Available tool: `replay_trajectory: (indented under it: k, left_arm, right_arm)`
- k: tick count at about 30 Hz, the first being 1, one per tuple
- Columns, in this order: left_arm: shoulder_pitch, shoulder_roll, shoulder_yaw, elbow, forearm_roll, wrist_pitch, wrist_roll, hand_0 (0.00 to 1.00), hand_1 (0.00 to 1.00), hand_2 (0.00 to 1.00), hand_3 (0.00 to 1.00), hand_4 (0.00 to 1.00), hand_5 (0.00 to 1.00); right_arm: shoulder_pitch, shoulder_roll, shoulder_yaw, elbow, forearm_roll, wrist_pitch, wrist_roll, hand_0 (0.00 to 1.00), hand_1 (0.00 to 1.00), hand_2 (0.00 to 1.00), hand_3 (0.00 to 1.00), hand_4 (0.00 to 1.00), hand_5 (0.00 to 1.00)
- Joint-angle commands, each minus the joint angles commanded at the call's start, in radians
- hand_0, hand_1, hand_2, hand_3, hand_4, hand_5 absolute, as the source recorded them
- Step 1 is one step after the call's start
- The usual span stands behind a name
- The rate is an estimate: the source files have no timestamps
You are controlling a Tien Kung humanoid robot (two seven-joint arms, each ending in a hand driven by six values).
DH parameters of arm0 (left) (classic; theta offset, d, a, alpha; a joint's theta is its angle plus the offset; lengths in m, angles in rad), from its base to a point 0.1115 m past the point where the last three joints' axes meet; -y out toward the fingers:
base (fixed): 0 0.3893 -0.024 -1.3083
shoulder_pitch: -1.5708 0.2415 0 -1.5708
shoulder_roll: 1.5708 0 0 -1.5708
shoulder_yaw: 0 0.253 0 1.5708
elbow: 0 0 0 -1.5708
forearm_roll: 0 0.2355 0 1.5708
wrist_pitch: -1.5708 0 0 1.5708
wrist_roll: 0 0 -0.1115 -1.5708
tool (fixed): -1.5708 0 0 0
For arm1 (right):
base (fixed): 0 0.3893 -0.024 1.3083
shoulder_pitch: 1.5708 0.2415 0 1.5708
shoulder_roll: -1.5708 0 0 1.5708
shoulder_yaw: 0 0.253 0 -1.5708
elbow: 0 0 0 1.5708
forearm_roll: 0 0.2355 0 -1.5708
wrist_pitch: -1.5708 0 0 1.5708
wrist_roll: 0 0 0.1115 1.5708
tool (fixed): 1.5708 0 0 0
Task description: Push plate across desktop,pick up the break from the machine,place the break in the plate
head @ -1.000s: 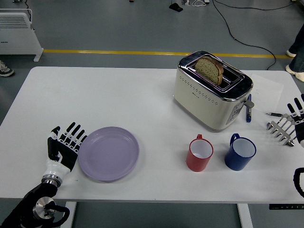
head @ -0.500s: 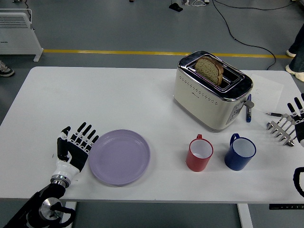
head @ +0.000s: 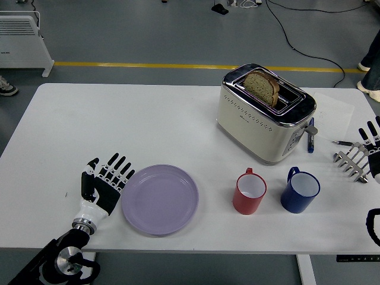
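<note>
A lilac plate [head: 160, 199] lies flat near the table's front edge, left of centre. My left hand [head: 108, 183] is pressed flat against the plate's left rim, fingers spread and holding nothing. A cream and chrome toaster [head: 265, 113] stands at the back right, with a slice of brown bread [head: 262, 86] sticking up out of its slot. At the right edge my right hand [head: 371, 148] hovers with fingers spread, empty.
A red mug [head: 249, 191] and a blue mug [head: 300, 189] stand in front of the toaster, right of the plate. A blue pen [head: 310, 141] and a metal fork-like rack [head: 351, 160] lie at the right. A white heater [head: 22, 35] stands on the floor, far left.
My left hand has slid to the right along the table's front, pushing the plate rightward towards the red mug. The right hand, toaster and mugs stayed still.
</note>
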Motion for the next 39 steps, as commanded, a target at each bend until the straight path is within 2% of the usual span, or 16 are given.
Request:
replay_trajectory:
  k: [22,27,31,35,39]
  left_arm:
    - [-0.050,0.000,0.089,0.058,-0.053,-0.041,-0.007,0.811,0.819,0.812,0.752,0.567,0.998]
    - [-0.052,0.000,0.075,0.048,-0.046,-0.033,-0.019,0.811,0.817,0.810,0.752,0.567,0.998]
    - [-0.044,0.000,0.026,0.025,-0.025,-0.018,-0.029,0.810,0.816,0.805,0.751,0.570,0.998]
    - [-0.027,0.000,-0.045,-0.017,0.001,0.002,-0.036,0.810,0.816,0.805,0.751,0.570,0.998]
    - [-0.004,0.000,-0.125,-0.068,0.027,0.020,-0.038,0.806,0.808,0.802,0.750,0.568,0.998]
  right_arm:
    - [-0.012,-0.002,-0.017,0.008,-0.018,-0.011,0.001,0.754,0.736,0.728,0.745,0.518,0.564]
    - [-0.012,-0.006,-0.037,0.046,-0.113,-0.049,0.007,0.756,0.736,0.727,0.745,0.519,0.565]
    - [-0.004,-0.017,-0.063,0.094,-0.201,-0.089,0.017,0.756,0.736,0.727,0.745,0.519,0.564]
    - [0.018,-0.041,-0.108,0.148,-0.327,-0.157,0.028,0.756,0.736,0.727,0.745,0.519,0.564]
    - [0.067,-0.089,-0.172,0.181,-0.477,-0.235,0.006,0.757,0.745,0.730,0.747,0.523,0.544]
